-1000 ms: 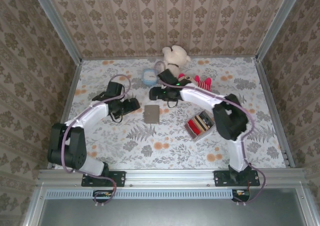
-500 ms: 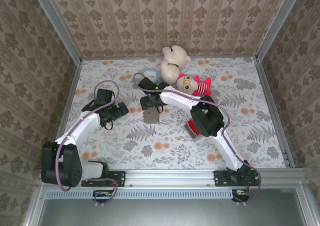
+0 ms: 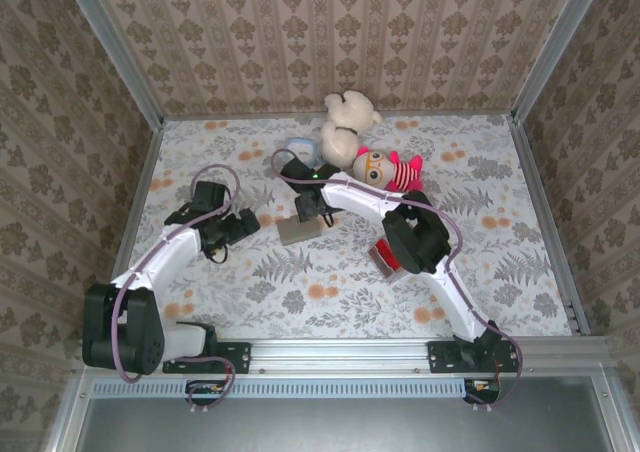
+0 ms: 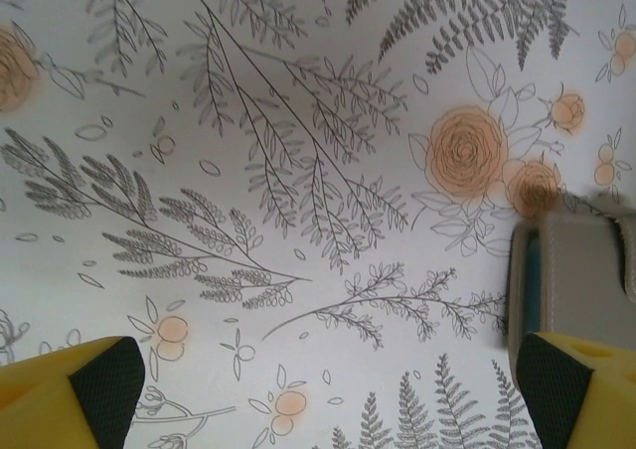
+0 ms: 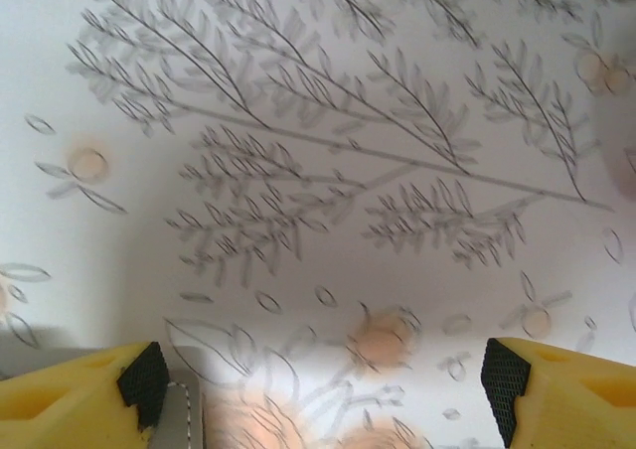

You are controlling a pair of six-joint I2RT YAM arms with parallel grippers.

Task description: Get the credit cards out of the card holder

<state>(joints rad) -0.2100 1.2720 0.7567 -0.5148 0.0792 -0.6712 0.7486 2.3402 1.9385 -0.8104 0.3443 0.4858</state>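
Beside the card holder [image 3: 297, 230], my right pincer [image 5: 323, 377] and left pincer [image 4: 328, 374] both gape wide, empty, and an off-centre pinch could skid it across the worktop [image 3: 300, 284].

Both gape wide: left end effector [image 4: 328, 394], right end effector [image 5: 323, 384].

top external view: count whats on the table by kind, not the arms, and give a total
soft toys: 2 (white teddy bear, plush doll in red-and-white stripes)
grey folding card holder: 1
small light blue box: 1
grey tray with red contents, mostly under the right arm: 1
total: 5
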